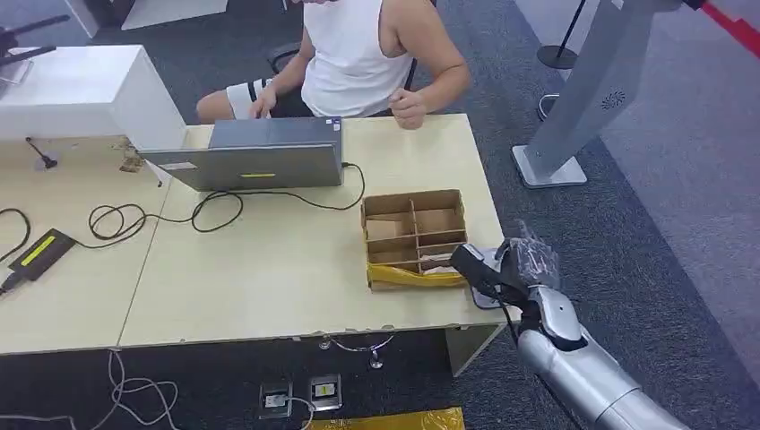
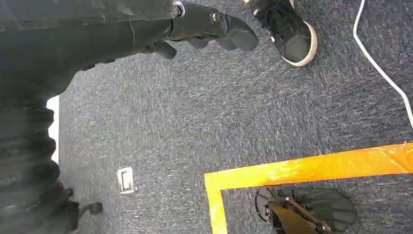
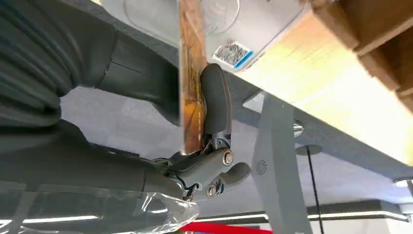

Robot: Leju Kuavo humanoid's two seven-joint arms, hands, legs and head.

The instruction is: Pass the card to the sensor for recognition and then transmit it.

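R hand (image 3: 146, 107) is pinching brown card (image 3: 191, 73) edge-on btwn thumb & finger, beside white sensor (image 1: 485, 296) at tabletop (image 1: 269, 269) corner, near cardboard divider box (image 1: 414, 235). L hand (image 2: 209, 27) is hanging over carpet, fingers extended, holding nothing.

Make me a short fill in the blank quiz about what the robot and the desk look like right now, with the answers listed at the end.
1. The right robot hand pinches a thin ____ edge-on between thumb and fingers.
2. On the table, the cardboard box is split into several ____.
3. The person sits behind a grey ____ with a cable plugged into it.
4. The left robot hand hangs over carpet marked with ____ tape.

Missing words: card; compartments; laptop; yellow
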